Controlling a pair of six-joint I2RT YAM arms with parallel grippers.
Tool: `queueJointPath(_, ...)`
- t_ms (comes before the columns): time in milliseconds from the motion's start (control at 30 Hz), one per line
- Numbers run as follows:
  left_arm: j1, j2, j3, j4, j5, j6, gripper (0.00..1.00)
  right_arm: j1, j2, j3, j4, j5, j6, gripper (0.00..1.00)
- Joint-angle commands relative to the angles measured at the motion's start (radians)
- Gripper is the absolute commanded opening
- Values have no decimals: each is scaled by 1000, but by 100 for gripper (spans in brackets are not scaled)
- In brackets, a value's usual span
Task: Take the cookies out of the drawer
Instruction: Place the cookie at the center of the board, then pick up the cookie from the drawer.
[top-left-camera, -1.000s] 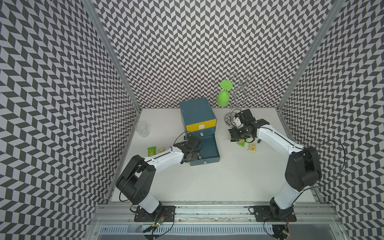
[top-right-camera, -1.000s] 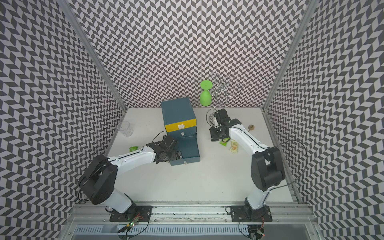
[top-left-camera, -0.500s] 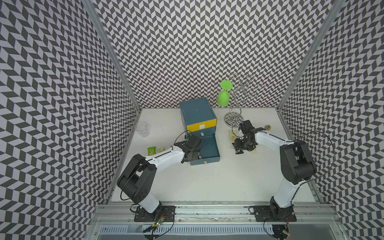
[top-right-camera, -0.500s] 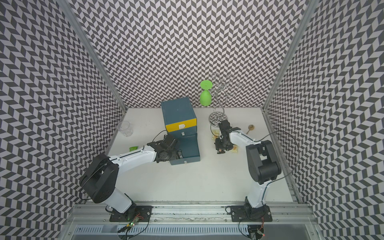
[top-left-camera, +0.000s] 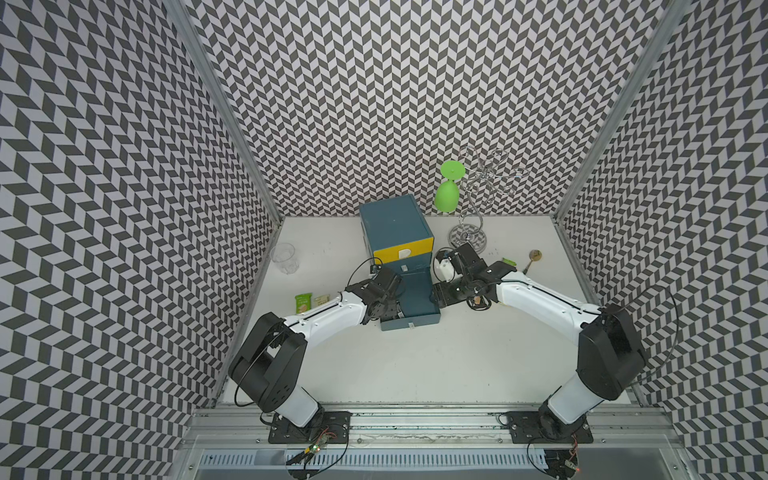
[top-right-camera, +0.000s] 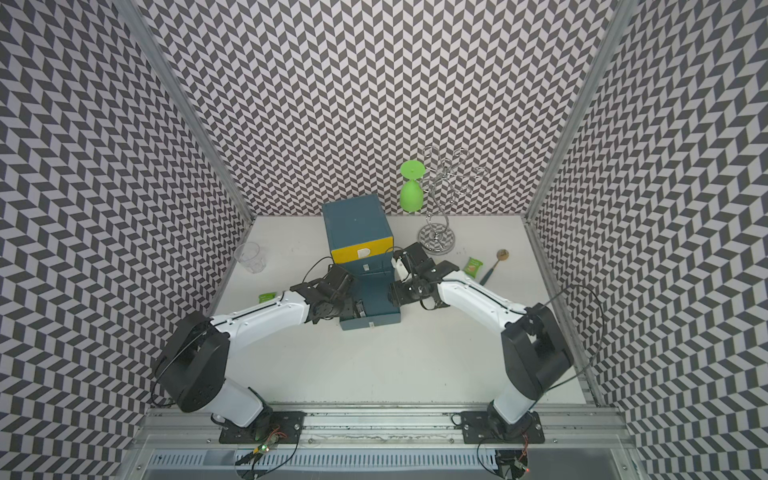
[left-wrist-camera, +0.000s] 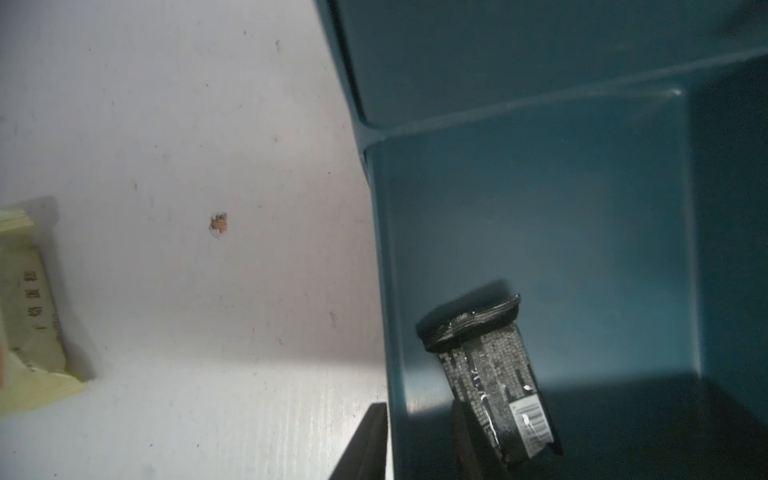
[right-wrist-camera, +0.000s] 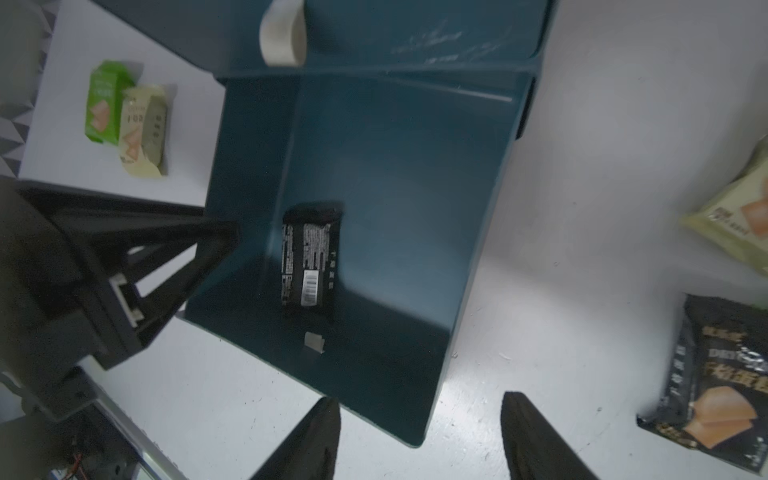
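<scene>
Right fingers (right-wrist-camera: 320, 440) had been brought back from the desk (right-wrist-camera: 561, 208) to the drawer (right-wrist-camera: 415, 187), parted and empty. Left fingers (left-wrist-camera: 370, 440) had been loosened, slightly apart. One black cookie packet (right-wrist-camera: 309, 266) remained inside; removal was judged incomplete.

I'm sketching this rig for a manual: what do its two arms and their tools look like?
Both the left arm and right arm have white link shells, bulky black joint housings and black base plates. Thin black cables loop off each arm. The left tool and right tool are black, with tapering wedge-shaped fingers. No markings are legible.
</scene>
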Motion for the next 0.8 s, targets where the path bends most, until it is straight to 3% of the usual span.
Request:
queueJointPath(0,-4,-35,29,9,-15,11,32,-8,23,-31,46,39,20,63)
queueJointPath(333,-9,-136,94,-92,-15,18,49,14,85,-71,164,23,48,50)
queueJointPath(500,-58,-180,130,-125,18,8,49,18,116,-48,189,46,52,37)
queueJointPath(600,-114,-180,116,-87,75,-14,49,18,124,-33,202,49,55,20)
queueJointPath(767,-151,-132,38,-7,129,-78,48,18,145,-19,229,23,44,13)
